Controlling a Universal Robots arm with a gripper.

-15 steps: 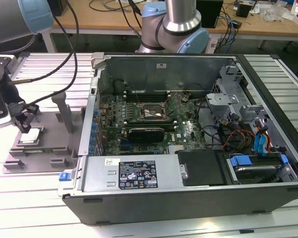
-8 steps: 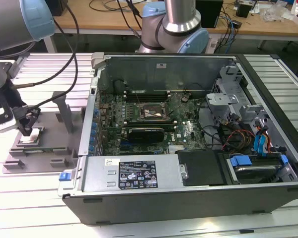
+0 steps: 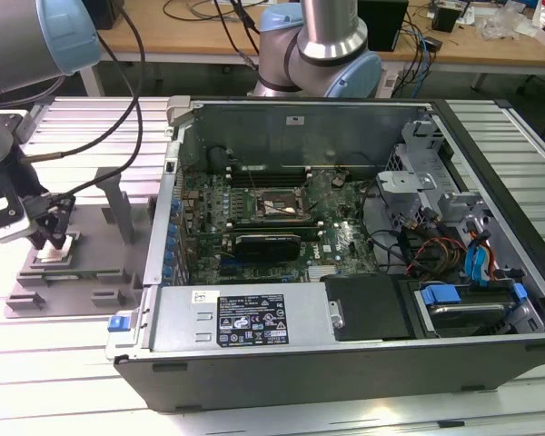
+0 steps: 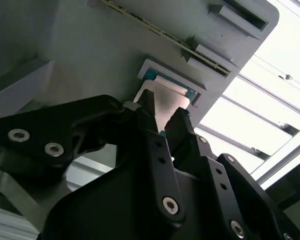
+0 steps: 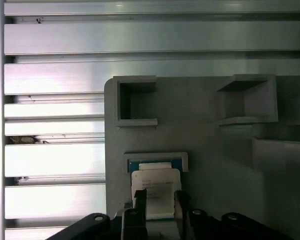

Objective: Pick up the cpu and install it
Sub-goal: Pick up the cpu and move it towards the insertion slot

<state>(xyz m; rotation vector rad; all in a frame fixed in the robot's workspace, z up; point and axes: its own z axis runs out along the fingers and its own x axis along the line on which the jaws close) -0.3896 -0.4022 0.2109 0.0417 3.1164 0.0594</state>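
The cpu (image 3: 56, 253) lies flat in a recess of the grey plastic tray (image 3: 95, 272) at the exterior view's left, silver top up. My gripper (image 3: 53, 238) stands directly over it, jaws a little apart, black fingertips right at its top face. In the first wrist view the cpu (image 5: 155, 186) shows between the two fingers (image 5: 140, 202), with its green edge against the recess frame. In the second wrist view the cpu (image 4: 166, 101) shines in the gap between the fingertips (image 4: 147, 99). I cannot tell whether the tips touch it. The black socket (image 3: 274, 205) sits on the motherboard inside the case.
The open computer case (image 3: 345, 300) takes up the middle and the exterior view's right, with cables, a drive cage and a silver power supply inside. Grey posts (image 3: 118, 202) rise from the tray beside my gripper. Ribbed aluminium table (image 5: 55, 160) surrounds the tray.
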